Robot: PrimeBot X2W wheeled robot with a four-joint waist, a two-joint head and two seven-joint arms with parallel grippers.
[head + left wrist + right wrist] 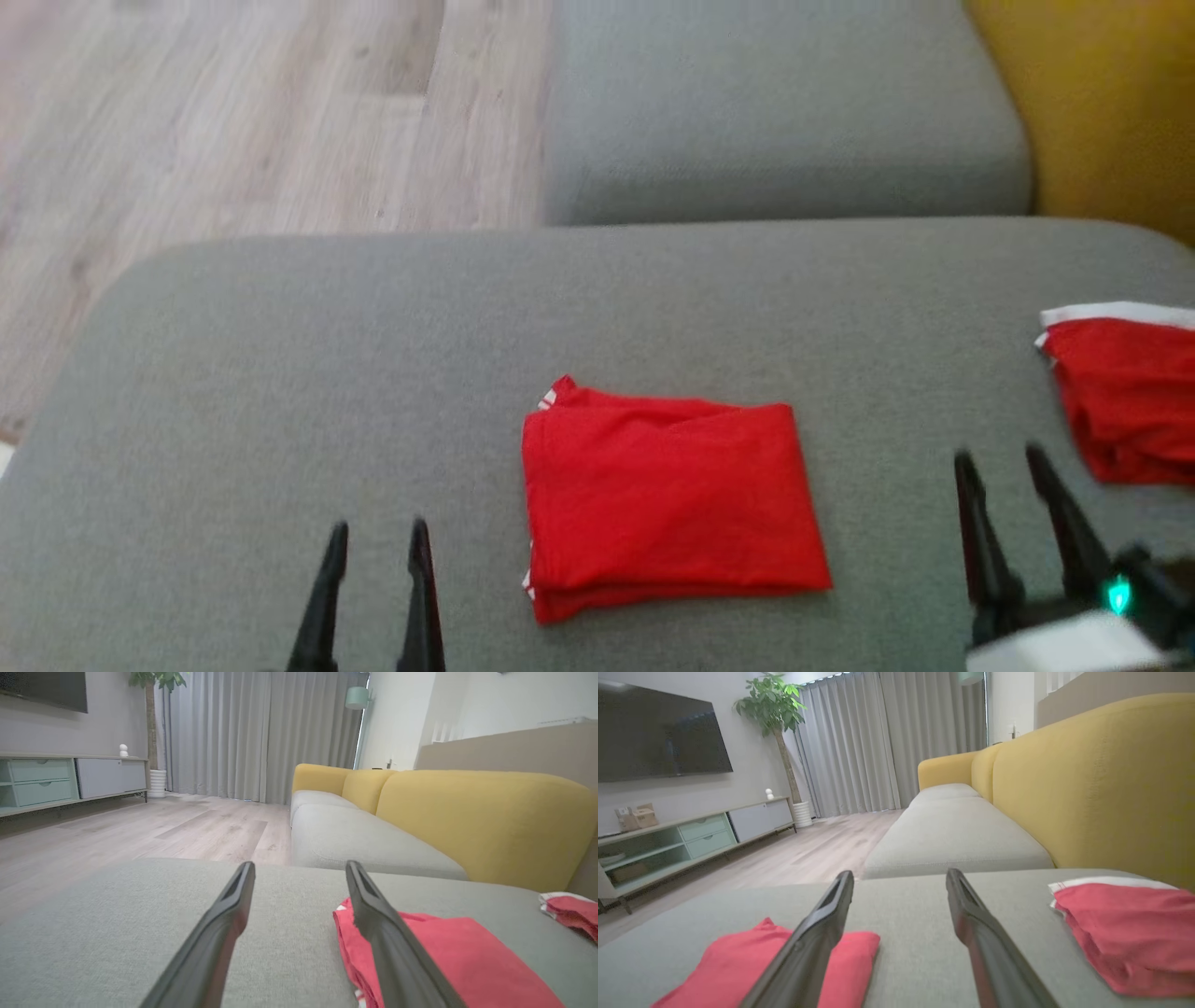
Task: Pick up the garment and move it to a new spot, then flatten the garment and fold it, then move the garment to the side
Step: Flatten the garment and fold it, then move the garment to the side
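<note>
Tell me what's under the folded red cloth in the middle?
The grey sofa cushion lies under the folded red cloth. Its own lower layers peek out at the near edge; anything tucked between them is covered.

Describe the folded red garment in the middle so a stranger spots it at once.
On the grey cushion before the robot, look midway between the left gripper and right gripper. The folded red garment there is a neat rectangle; the other red garment, far right, has a broad white band.

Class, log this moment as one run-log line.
left hand: open, empty | right hand: open, empty | folded red garment: flat on grey cushion | second red garment: farther right
</note>
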